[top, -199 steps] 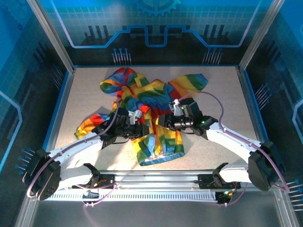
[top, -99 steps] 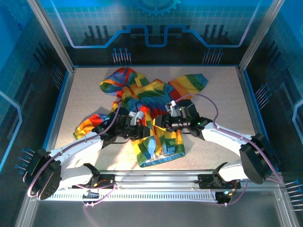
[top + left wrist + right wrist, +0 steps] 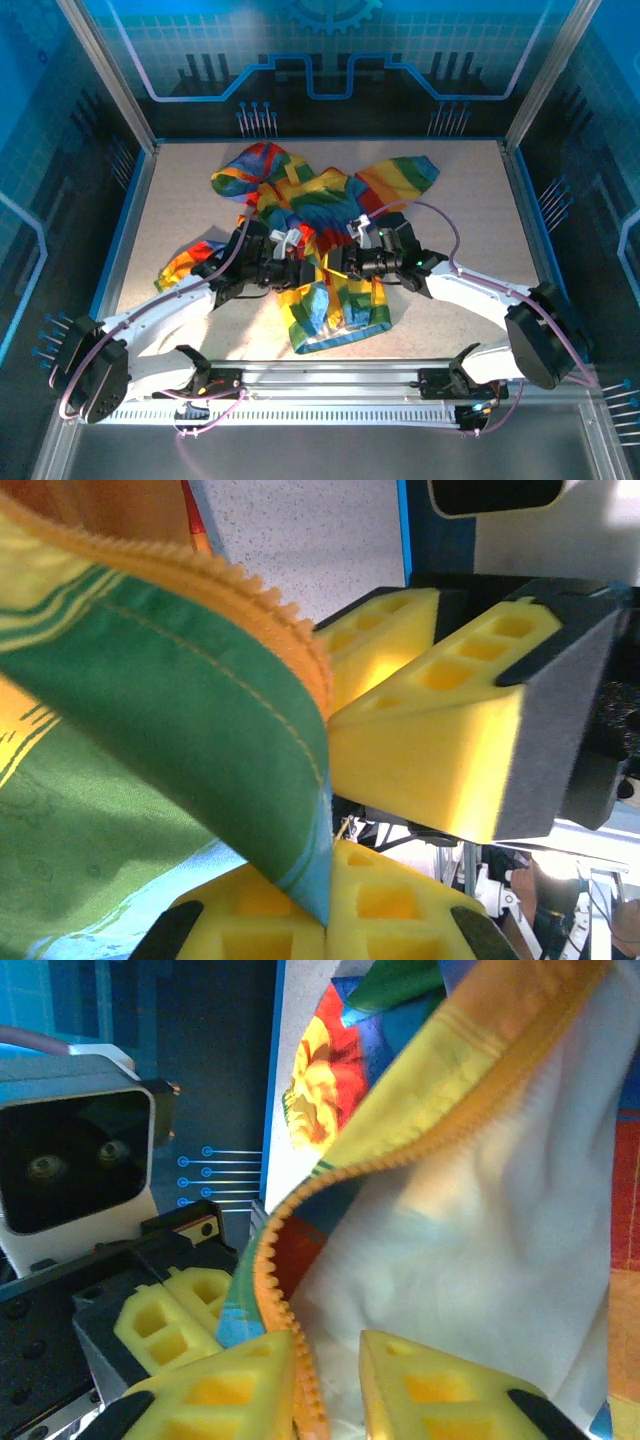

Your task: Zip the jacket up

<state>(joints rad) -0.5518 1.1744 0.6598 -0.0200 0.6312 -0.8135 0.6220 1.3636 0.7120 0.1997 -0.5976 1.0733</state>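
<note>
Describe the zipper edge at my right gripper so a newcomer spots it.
On the speckled table, the rainbow-striped jacket lies crumpled near the middle. Its zipper tape runs between the yellow fingers of the right gripper: an orange toothed strip edging pale lining, unlike the striped cloth.

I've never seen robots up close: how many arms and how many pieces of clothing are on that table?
Robot arms: 2 (left arm, right arm)
Jacket: 1
Total: 3
</note>
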